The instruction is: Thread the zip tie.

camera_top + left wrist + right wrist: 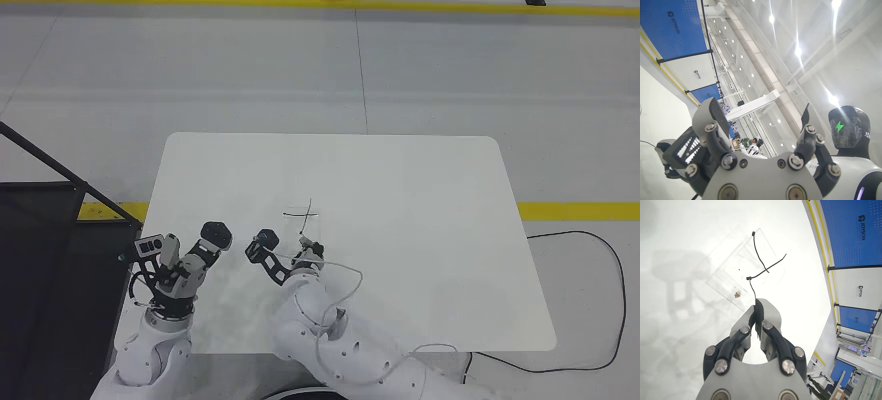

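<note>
Right gripper (758, 306), closest to its wrist camera, is clenched at the very tips of its pads on a thin black strand running to the square head of a zip tie (766, 269); whether that strand is this tie's own tail cannot be told. The tie lies over a clear plate (728, 275) on the white table (420, 200), crossed by a second zip tie (756, 251). Left gripper (761, 106) is released and empty, pointed at the ceiling, well apart from the plate. Assessed risks: the strand may slip from so shallow a pinch; with nothing steadying the head, a pull may drag the whole tie instead of feeding it; the crossed second tie may snag and be carried along. Wall panels (848, 232), blue and white, carry a printed logo and wordmark; no markings are discernible on the ties or plate
</note>
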